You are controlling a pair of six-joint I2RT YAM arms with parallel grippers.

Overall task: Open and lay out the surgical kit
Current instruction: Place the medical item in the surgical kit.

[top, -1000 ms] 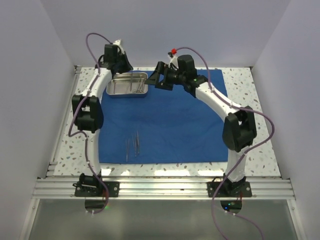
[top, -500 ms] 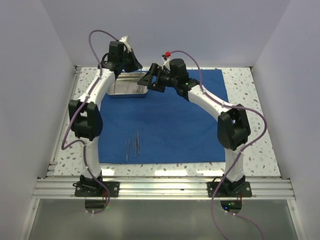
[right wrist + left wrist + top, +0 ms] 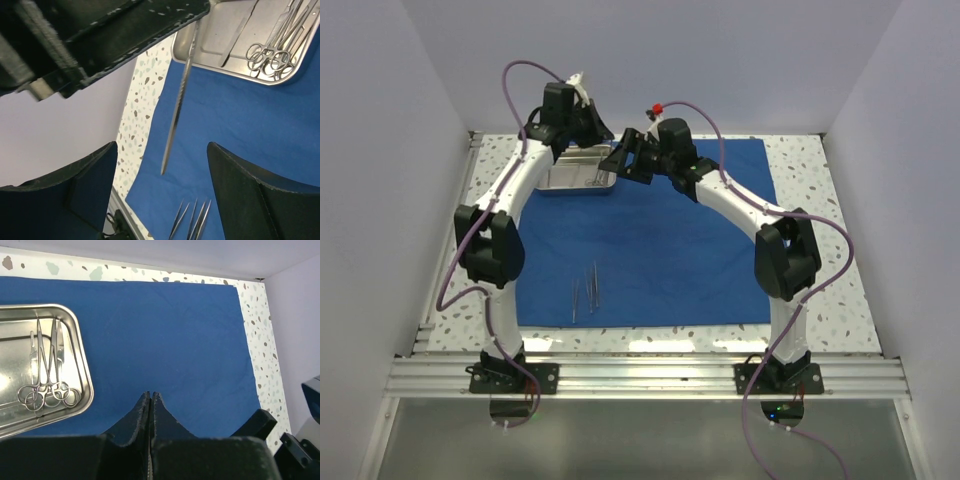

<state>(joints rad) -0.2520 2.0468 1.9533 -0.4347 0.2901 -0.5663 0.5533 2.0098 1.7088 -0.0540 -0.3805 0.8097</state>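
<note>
The white tabletop (image 3: 810, 170) has grey and brown speckles. It sits inside a booth with plain pale walls (image 3: 380, 150), and a silver aluminium rail (image 3: 640, 378) runs along its near edge. The royal-blue cloth sheet (image 3: 670, 240) lies open and flat on it, and the speckled surface shows at the left, the right and the near side of the cloth.

I take the small shiny rectangular steel tray (image 3: 570, 178) as my reference. It stands on the far left corner of the cloth. Inside the tray, ring-handled steel instruments (image 3: 47, 390) lie side by side. Well apart from the tray, toward the rail, a few thin steel tweezers (image 3: 585, 292) lie close together on the cloth.

My left claw (image 3: 151, 396) is in the air just beside the right end of the tray, with its fingers pressed together. In the right wrist view a long thin steel instrument (image 3: 179, 95) hangs down from this claw, and its free tip is over the cloth near the tray. My right claw (image 3: 161, 146) is also near the right end of the tray. It is spread wide and grips nothing; the hanging instrument shows in the gap between its fingers.
</note>
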